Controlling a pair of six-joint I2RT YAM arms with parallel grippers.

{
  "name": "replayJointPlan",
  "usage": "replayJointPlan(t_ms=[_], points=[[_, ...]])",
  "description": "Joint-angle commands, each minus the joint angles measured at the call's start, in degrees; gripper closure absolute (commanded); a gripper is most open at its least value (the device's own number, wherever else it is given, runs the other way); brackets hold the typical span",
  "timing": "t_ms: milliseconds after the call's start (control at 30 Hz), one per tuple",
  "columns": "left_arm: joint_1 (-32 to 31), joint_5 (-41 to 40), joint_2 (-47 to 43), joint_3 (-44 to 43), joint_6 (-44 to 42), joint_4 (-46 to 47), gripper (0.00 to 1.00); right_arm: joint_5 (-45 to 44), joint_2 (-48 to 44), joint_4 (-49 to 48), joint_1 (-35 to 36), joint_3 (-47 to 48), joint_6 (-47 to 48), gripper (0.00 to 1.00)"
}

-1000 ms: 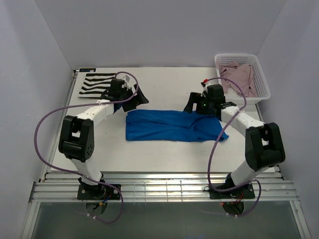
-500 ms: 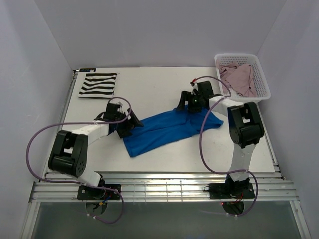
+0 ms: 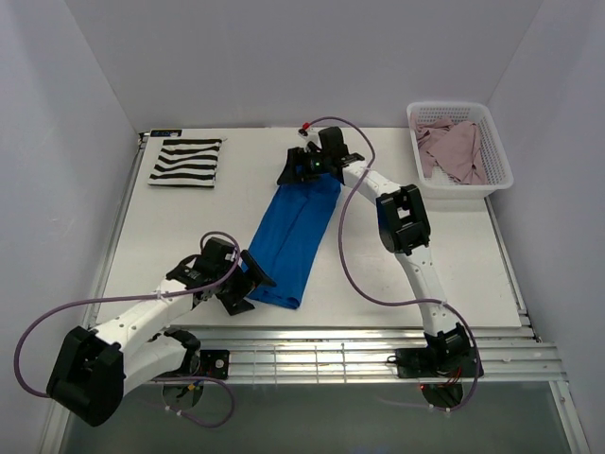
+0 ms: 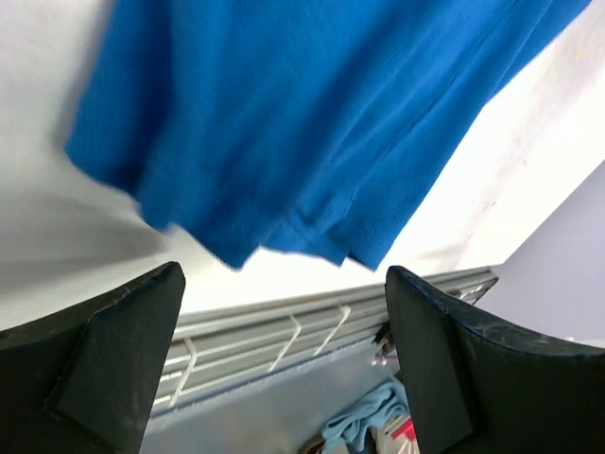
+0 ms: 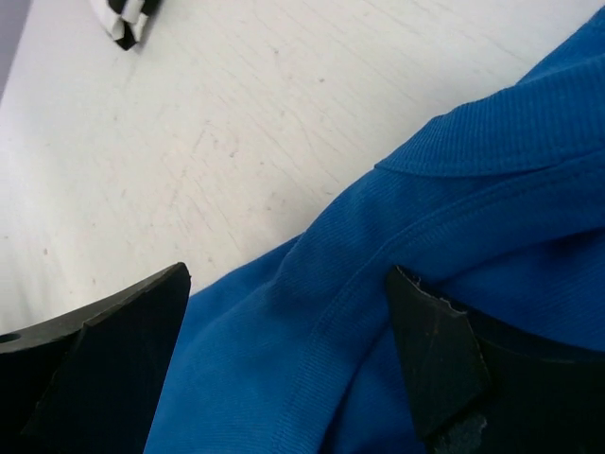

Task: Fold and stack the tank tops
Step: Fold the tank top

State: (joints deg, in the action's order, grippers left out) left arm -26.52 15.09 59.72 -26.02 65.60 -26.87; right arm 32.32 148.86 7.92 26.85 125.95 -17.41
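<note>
The bright blue tank top (image 3: 295, 236) lies as a long folded strip running from the far middle of the table toward the near edge. My right gripper (image 3: 304, 176) rests over its far end, jaws wide open, with the blue neckline (image 5: 454, 236) lying flat between the fingers (image 5: 113, 350). My left gripper (image 3: 248, 288) sits at the strip's near left corner, wide open and empty. The blue hem (image 4: 312, 123) lies just beyond its fingertips (image 4: 123, 350). The striped tank top (image 3: 186, 161) lies folded at the far left. The pink tank top (image 3: 452, 147) is bunched in the basket.
A white lattice basket (image 3: 495, 142) stands at the far right corner. The slatted metal rail (image 4: 284, 326) of the table's front edge lies just nearer than the left gripper. A corner of the striped top (image 5: 128, 24) shows in the right wrist view.
The blue top has swung from lying across the table to lying lengthwise. The left gripper went toward the near edge and the right gripper to the far middle, both staying open.
</note>
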Motion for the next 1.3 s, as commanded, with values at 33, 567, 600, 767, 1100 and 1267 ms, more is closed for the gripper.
replayJointPlan(t_ms=[33, 567, 600, 767, 1100, 1267], points=[[-3.00, -3.04, -4.34, -5.78, 0.25, -5.20, 0.02, 9.16, -7.68, -2.11, -1.10, -2.96, 1.49, 0.10], [-3.36, -25.46, -1.91, -18.19, -4.87, -23.31, 0.02, -12.70, -53.36, 6.42, 9.17, -49.27, 17.15, 0.10], [-3.10, -26.25, -1.02, -17.75, -4.35, -22.88, 0.02, -14.37, -55.58, 6.06, 12.66, -52.79, 19.32, 0.10], [-1.08, -22.39, 3.20, -14.42, -6.80, -16.38, 0.02, -27.38, -66.04, 4.47, 26.22, -69.40, 21.45, 0.10], [3.23, -18.52, 7.60, -6.77, -8.30, -6.81, 0.21, -30.64, -63.96, 3.24, 38.79, -72.34, 17.85, 0.10], [3.58, -15.89, 8.30, -5.01, -8.56, -3.72, 0.34, -32.14, -59.66, 3.77, 40.73, -70.76, 17.85, 0.05]])
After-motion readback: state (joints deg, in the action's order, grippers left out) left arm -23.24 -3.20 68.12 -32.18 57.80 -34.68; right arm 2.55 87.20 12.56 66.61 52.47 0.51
